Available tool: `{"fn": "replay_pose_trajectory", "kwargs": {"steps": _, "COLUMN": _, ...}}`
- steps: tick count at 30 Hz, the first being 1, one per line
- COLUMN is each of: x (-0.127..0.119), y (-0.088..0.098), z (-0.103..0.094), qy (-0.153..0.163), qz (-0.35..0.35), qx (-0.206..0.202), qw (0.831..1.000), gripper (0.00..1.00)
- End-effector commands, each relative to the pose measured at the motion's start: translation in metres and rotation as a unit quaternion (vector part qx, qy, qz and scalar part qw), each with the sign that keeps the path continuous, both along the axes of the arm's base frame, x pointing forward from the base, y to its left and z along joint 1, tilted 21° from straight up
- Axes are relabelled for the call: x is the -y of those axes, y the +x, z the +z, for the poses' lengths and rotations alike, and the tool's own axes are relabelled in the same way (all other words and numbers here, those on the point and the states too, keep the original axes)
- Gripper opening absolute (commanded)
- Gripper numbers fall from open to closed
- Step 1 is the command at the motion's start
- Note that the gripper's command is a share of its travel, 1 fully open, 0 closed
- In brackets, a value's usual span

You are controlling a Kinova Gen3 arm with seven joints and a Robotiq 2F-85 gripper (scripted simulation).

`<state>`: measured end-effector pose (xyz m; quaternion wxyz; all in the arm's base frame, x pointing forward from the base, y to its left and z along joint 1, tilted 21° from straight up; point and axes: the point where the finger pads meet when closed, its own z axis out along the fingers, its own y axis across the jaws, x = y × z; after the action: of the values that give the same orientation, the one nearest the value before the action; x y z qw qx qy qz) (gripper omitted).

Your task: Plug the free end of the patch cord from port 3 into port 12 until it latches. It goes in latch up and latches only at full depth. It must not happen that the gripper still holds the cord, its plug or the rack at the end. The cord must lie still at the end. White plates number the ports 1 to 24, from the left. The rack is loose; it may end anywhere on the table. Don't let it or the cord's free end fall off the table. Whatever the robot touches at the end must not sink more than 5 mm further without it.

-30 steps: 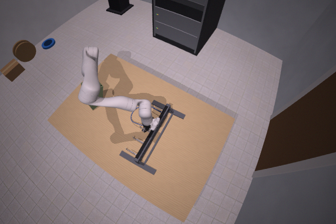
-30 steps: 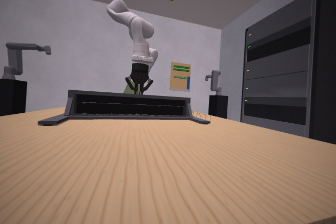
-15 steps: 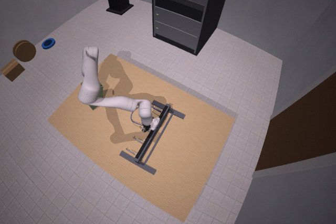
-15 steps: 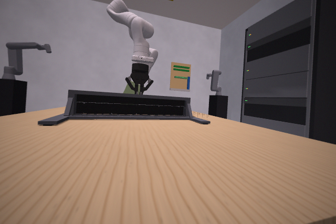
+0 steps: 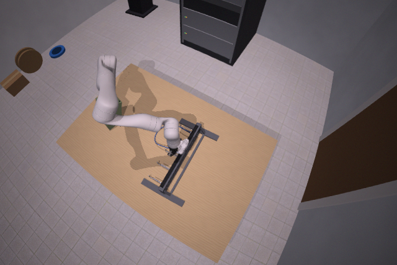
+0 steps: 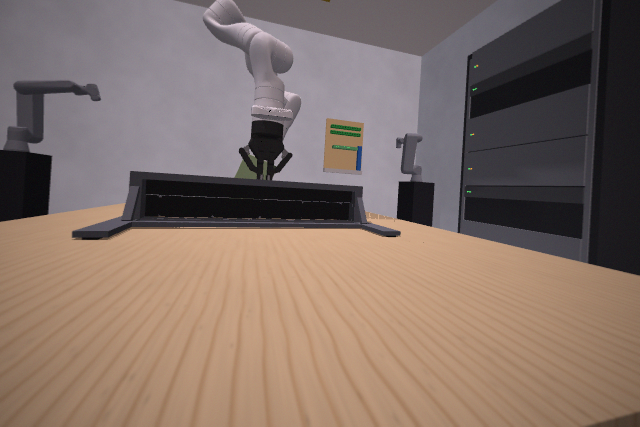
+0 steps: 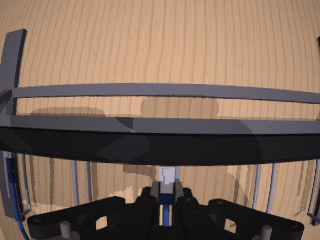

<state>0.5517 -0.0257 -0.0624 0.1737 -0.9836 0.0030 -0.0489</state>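
Note:
The black patch rack [image 5: 187,148] [image 6: 248,182] [image 7: 160,146] stands on the wooden table [image 5: 224,175] [image 6: 310,308] [image 7: 160,27]. My gripper [image 5: 174,151] [image 6: 266,172] [image 7: 166,192] is on the port side of the rack, near its middle. It is shut on the light grey plug [image 7: 167,175] of the blue patch cord [image 5: 156,138] [image 7: 164,212]. The plug's tip points at the rack's front and sits right at its lower edge. The port and its number plates are hidden, so I cannot tell how deep the plug is. The cord loops back along the rack's front.
Thin grey rods stick out from the rack's front on both sides of the gripper. The rack's flat feet [image 5: 209,134] [image 5: 166,195] reach out across the table. A tall server cabinet [image 5: 218,15] [image 6: 542,127] stands on the floor beyond the table.

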Motion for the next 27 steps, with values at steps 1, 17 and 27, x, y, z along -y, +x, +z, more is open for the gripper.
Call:
{"fn": "replay_pose_trajectory", "kwargs": {"steps": 1, "x": -0.0012, "y": -0.0012, "z": 0.0011, "qy": 0.002, "qz": 0.002, "qx": -0.003, "qw": 1.000, "gripper": 0.00}}
{"fn": "replay_pose_trajectory", "kwargs": {"steps": 17, "x": -0.0008, "y": 0.0010, "z": 0.0012, "qy": 0.001, "qz": 0.001, "qx": -0.003, "qw": 1.000, "gripper": 0.00}}
{"fn": "replay_pose_trajectory", "kwargs": {"steps": 27, "x": -0.0011, "y": 0.0009, "z": 0.0013, "qy": 0.002, "qz": 0.002, "qx": -0.003, "qw": 1.000, "gripper": 0.00}}
